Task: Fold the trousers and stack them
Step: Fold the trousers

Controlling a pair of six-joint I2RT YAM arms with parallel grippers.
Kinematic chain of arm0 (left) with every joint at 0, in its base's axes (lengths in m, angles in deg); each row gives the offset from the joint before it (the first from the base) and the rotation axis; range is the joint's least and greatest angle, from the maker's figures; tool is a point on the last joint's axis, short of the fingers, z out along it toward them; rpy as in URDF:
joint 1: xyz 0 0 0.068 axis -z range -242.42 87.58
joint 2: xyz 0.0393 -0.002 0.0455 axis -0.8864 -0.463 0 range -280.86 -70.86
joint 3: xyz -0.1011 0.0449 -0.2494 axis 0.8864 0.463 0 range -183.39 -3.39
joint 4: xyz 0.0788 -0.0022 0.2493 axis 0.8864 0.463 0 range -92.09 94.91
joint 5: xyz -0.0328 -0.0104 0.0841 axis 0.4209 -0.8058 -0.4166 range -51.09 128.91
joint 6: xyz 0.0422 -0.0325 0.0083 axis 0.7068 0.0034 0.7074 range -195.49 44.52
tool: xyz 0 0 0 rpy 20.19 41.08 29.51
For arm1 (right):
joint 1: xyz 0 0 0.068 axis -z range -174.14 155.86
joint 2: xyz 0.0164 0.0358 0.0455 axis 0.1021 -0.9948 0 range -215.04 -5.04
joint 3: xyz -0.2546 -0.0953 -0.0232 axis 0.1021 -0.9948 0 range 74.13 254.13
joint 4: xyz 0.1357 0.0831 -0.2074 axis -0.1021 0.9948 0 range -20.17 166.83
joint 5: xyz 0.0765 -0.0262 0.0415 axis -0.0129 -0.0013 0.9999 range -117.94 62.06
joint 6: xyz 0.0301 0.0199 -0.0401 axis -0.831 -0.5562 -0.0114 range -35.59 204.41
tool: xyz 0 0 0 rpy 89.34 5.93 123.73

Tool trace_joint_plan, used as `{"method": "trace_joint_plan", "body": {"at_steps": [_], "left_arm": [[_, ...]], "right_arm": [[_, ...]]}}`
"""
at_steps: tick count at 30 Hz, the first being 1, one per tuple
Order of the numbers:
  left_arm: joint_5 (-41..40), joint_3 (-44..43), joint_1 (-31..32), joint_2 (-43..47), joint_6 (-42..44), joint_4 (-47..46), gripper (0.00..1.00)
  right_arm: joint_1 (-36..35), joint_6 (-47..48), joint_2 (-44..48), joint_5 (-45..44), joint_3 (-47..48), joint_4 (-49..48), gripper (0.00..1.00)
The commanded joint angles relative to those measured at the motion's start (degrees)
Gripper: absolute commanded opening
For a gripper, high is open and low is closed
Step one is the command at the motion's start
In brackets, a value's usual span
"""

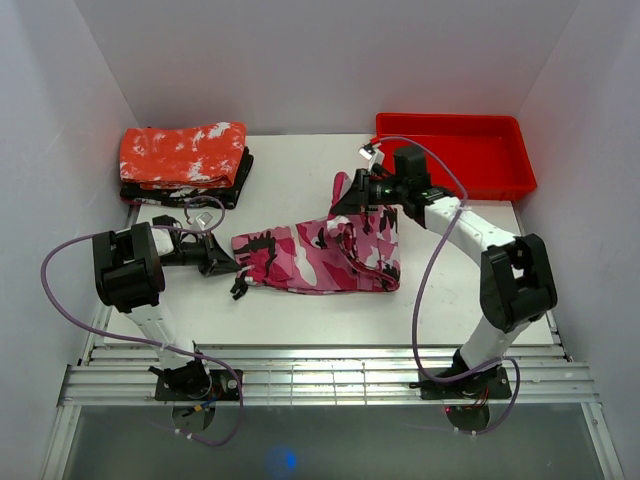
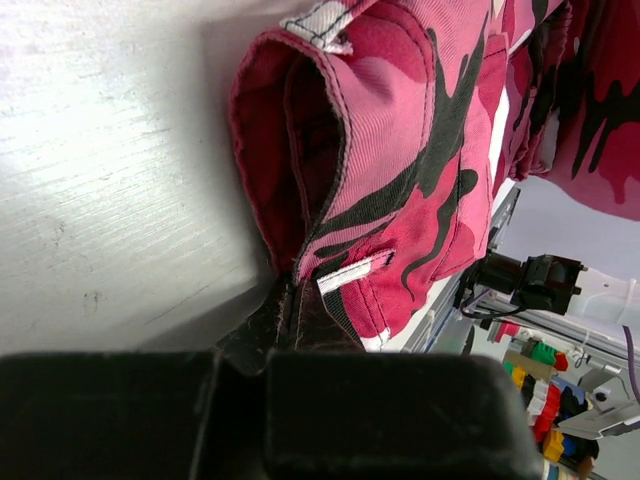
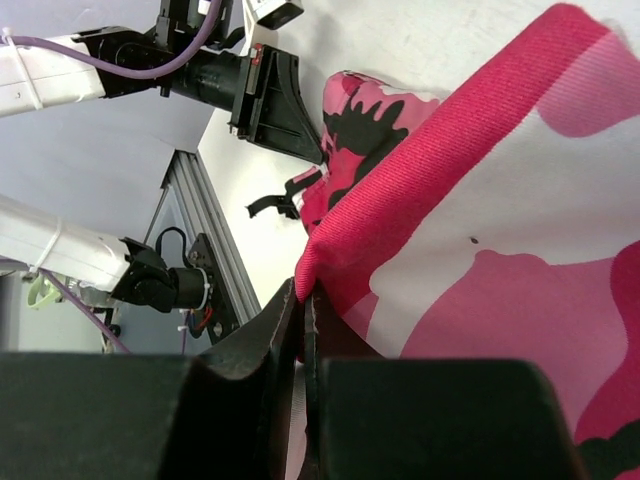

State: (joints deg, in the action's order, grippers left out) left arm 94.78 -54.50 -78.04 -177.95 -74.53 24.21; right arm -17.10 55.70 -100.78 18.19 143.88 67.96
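Right pincer clenches a lifted fold of the trousers, which sprawl on the worktop just beside the red tray; left pincer clenches their end farthest from it. Thin bites: pulling taut may slip one

I saw cloth trousers blotched hot pink, pale pink, white and black; the folded cloth was red, white-speckled.

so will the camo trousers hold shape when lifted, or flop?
Probably floppy: the pink camo trousers drape in folds between left claw and right claw. Likely grippy, not slippery: ribbed weave shows at the right wrist. The loose black strap may dangle, snag.
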Motion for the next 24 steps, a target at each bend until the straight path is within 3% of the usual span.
{"method": "trace_joint_plan", "body": {"at_steps": [1, 12, 24], "left_arm": [[-3.9, 0.0, 0.6, -1.0, -0.2, 0.9, 0.00], [-4.2, 0.8, 1.2, -2.4, -2.6, 0.3, 0.00], [-4.1, 1.9, 1.2, -2.8, -3.9, -1.2, 0.00]], "right_arm": [[-4.5, -4.3, -3.0, -2.9, 5.6, -8.6, 0.08], [-15.1, -10.6, -14.0, -8.3, 16.3, -10.1, 0.08], [-22.2, -13.7, -24.2, -9.7, 23.3, -12.0, 0.08]]}}
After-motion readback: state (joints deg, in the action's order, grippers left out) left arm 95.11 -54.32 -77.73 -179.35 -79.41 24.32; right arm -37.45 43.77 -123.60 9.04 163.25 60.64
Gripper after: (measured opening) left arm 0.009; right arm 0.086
